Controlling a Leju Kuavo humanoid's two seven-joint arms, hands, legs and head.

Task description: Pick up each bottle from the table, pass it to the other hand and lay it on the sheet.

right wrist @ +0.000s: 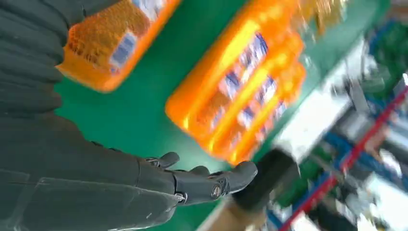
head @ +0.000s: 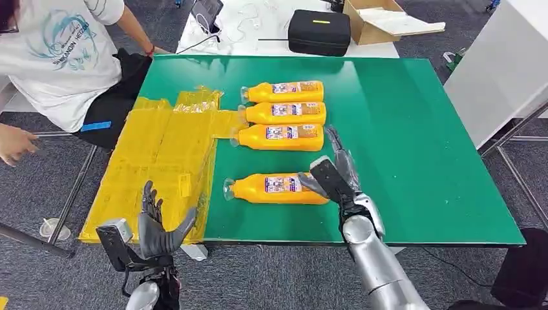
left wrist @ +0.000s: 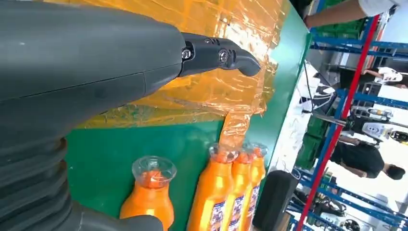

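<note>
Several orange bottles lie on the green table (head: 400, 129). Three lie side by side at the middle (head: 282, 114). A fourth bottle (head: 274, 188) lies alone nearer the front edge, its cap pointing at the yellow sheet (head: 155, 161). My right hand (head: 336, 171) is open at that bottle's base end, fingers spread, holding nothing. My left hand (head: 158, 226) is open, thumb to the right, over the front corner of the sheet. The left wrist view has the lone bottle (left wrist: 149, 192) and the three others (left wrist: 231, 187) beyond the sheet (left wrist: 192, 57). The right wrist view is blurred, with the bottles (right wrist: 235, 96).
A person (head: 58, 51) sits at the table's far left corner, one hand (head: 13, 143) out near the sheet's side. A white table behind carries a black case (head: 318, 31) and a cardboard box (head: 381, 19). Bare green surface lies to the right.
</note>
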